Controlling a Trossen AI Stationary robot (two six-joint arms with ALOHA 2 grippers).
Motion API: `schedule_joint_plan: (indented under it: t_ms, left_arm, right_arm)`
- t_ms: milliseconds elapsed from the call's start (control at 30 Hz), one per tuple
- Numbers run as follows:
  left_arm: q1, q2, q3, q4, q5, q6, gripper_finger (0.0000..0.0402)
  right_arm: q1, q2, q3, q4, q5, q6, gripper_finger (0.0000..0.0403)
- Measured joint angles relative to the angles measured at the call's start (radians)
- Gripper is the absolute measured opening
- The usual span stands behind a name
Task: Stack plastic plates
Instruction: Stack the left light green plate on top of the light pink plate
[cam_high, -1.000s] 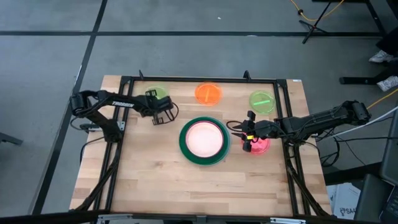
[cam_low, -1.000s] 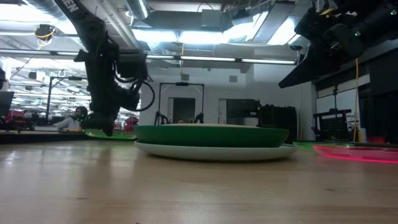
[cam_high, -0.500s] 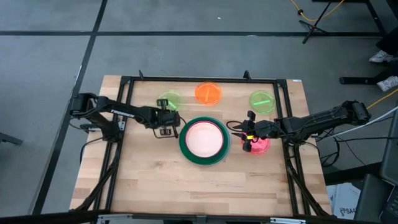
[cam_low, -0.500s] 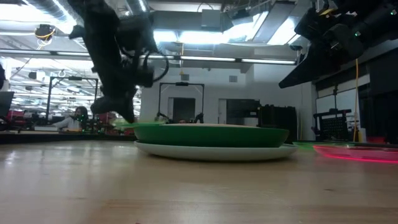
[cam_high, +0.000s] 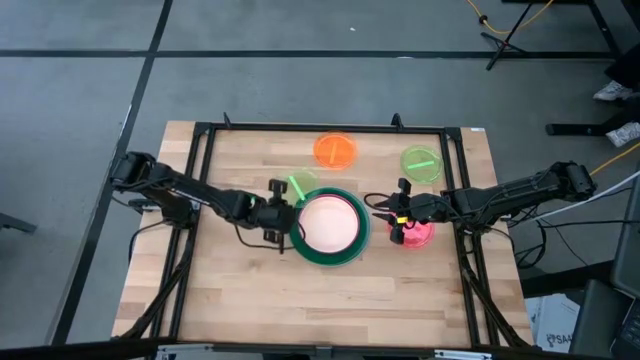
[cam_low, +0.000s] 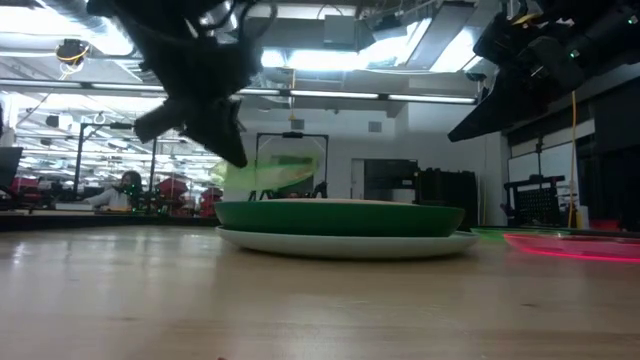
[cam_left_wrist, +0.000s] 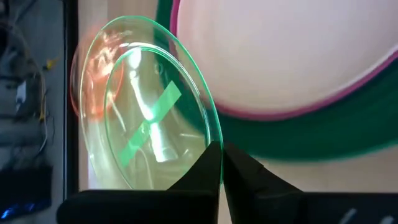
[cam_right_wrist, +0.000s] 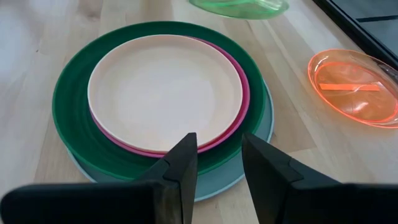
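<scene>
A stack stands mid-table: a pale pink plate (cam_high: 328, 221) on a magenta one (cam_right_wrist: 239, 118), on a dark green one (cam_high: 300, 243), on a light blue one (cam_right_wrist: 264, 134). My left gripper (cam_high: 277, 212) is shut on a lime green plate (cam_high: 297, 186) at the stack's left edge; the plate also shows in the low view (cam_low: 275, 175). My right gripper (cam_high: 383, 206) is open and empty, right of the stack and above a red plate (cam_high: 416, 236). An orange plate (cam_high: 335, 150) and a second lime green plate (cam_high: 421, 162) lie flat at the far side. My left gripper pinches the lime green plate's rim (cam_left_wrist: 211, 140) between its two fingers, on the side of the plate nearest the arm. The fingers come from the table's left. The plate is lifted clear of the table and tilted, beside and above the stack's left rim.
A black frame (cam_high: 320, 128) runs around the work area. Bare wood lies along the table's near side (cam_high: 320, 300). The red plate also shows at the right of the low view (cam_low: 575, 245).
My left gripper has gone toward the table's right and near edges, from the far left to the stack, with the lime green plate. The plate has risen off the table and now hangs tilted by the stack's left rim.
</scene>
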Motion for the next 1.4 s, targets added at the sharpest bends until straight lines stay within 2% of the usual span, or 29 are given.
schedule_joint_plan:
  t_ms: [400, 600, 1033, 1400]
  left_arm:
    - [-0.100, 0.000, 0.061, 0.123, 0.009, -0.020, 0.0005]
    - [-0.142, 0.004, 0.061, 0.201, 0.057, -0.006, 0.0005]
    - [-0.159, 0.159, 0.072, 0.353, 0.117, 0.005, 0.0005]
    - [-0.138, 0.274, 0.110, 0.350, 0.141, 0.024, 0.0005]
  right_arm:
    - [0.000, 0.000, 0.000, 0.001, 0.000, 0.018, 0.0117]
    - [0.000, 0.000, 0.000, 0.007, 0.000, 0.025, 0.0117]
    - [0.000, 0.000, 0.000, 0.000, -0.018, 0.025, 0.0117]
    - [0.000, 0.000, 0.000, -0.001, -0.027, 0.024, 0.0117]
